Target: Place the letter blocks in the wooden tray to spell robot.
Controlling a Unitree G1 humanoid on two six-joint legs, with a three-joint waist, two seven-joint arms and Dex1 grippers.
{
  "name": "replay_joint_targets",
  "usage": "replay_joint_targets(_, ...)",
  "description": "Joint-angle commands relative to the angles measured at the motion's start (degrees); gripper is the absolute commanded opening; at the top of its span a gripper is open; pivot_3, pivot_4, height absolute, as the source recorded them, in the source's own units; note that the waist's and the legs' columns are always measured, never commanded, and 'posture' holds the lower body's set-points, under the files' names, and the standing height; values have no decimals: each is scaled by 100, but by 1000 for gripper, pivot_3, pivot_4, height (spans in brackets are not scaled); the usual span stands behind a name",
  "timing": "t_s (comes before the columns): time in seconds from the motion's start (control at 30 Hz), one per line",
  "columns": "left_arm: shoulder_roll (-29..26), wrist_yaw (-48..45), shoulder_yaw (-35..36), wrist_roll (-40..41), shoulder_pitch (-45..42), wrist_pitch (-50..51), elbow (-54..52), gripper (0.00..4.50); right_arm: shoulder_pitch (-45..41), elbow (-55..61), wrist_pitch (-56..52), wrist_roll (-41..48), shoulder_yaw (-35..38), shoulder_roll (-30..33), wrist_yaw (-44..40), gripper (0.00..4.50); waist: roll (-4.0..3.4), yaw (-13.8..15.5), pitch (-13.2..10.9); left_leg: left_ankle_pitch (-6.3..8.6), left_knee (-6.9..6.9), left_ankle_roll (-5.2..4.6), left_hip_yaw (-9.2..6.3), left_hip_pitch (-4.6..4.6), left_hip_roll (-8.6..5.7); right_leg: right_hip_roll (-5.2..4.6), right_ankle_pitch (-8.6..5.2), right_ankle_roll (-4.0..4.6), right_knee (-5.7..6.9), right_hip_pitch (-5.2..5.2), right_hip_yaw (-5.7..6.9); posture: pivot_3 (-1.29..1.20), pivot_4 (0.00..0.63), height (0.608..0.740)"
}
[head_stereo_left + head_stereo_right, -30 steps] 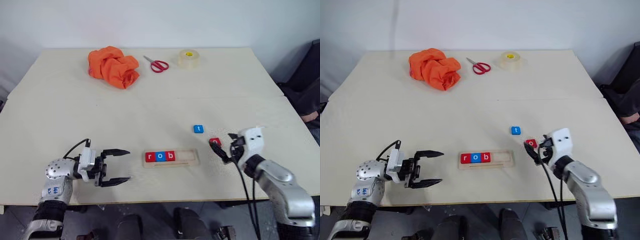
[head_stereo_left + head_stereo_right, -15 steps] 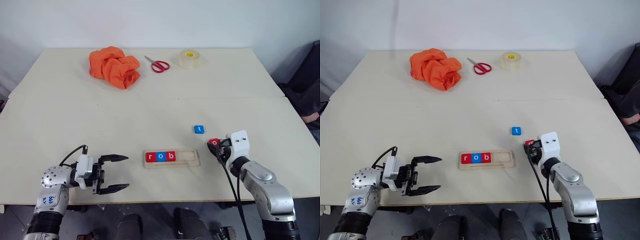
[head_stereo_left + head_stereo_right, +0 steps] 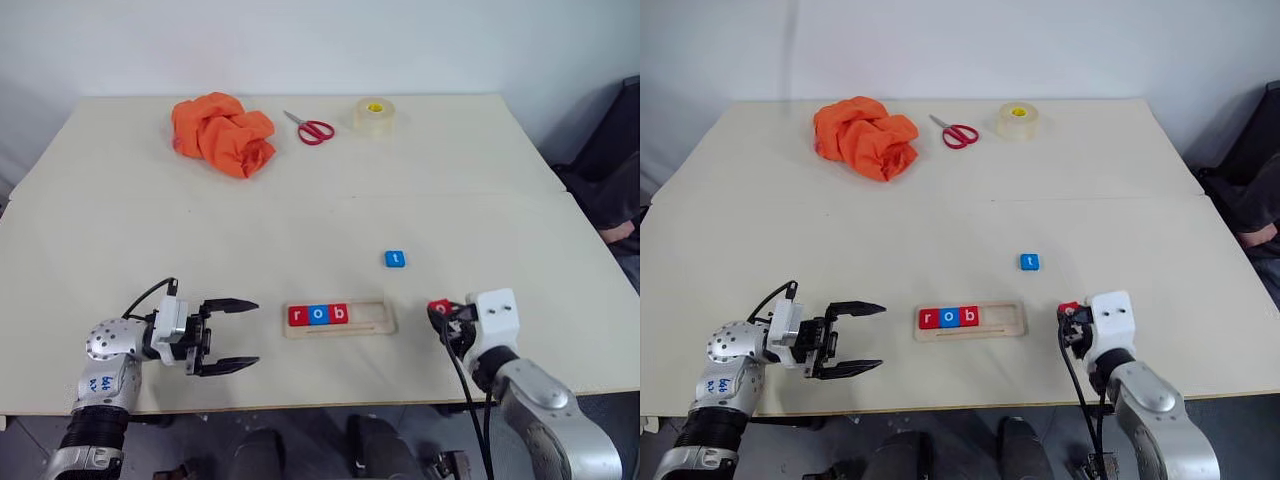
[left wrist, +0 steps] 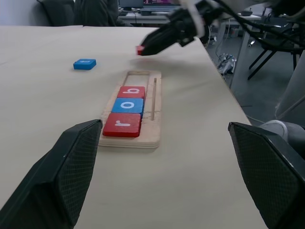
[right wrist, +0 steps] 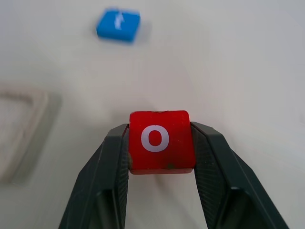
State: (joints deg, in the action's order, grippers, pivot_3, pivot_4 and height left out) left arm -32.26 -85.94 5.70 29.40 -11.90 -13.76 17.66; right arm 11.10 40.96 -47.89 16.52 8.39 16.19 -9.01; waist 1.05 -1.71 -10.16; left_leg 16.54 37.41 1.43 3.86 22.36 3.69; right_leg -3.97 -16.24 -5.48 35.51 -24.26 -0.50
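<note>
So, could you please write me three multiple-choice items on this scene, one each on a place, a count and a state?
1. Where is the blue t block?
A. in the wooden tray
B. on the table beyond the tray
C. beside the scissors

2. How many blocks sit in the wooden tray?
A. two
B. three
C. five

3. What is the right claw doing?
A. gripping the red o block
B. standing open over the tray
C. gripping the tape roll

Answers: 1 B, the t lies alone on bare table; 2 B, r, o and b fill the tray's left end; 3 A, the fingers press both sides of the o.
</note>
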Motion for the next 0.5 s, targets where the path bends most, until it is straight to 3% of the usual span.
replay_joint_targets(0.03,12,-214,-9,65,-93,-14,61,4500,-13,334,-12,-52,58,-164,261,1467,0,-2,0,0,0,0,1,0,0,0,-1,1,0,-1,0,0,150,740)
replay_joint_targets(0.07,15,-222,-19,66,-112,-18,80,4500,-20,329,-2,-74,43,-191,302,1467,0,1,0,-1,-1,0,0,0,0,0,-2,3,1,-1,0,0,150,740)
replay_joint_targets(0.37,34,-226,-37,69,-157,-58,121,4500,-153,249,184,-27,110,-153,178,4469,0,8,0,-1,-11,-1,1,2,0,1,-4,7,-4,-5,0,0,150,740)
replay_joint_targets(0.43,34,-218,-32,71,-143,-63,111,4500,-194,268,176,20,133,80,-54,4469,0,8,0,-1,-13,-1,1,3,0,2,-4,5,-4,-7,0,0,150,740)
replay_joint_targets(0.5,35,-216,-22,65,-139,-82,139,4500,-320,211,137,124,144,712,-644,4469,0,10,0,-1,-13,-1,1,3,0,2,-4,5,-5,-7,1,0,150,740)
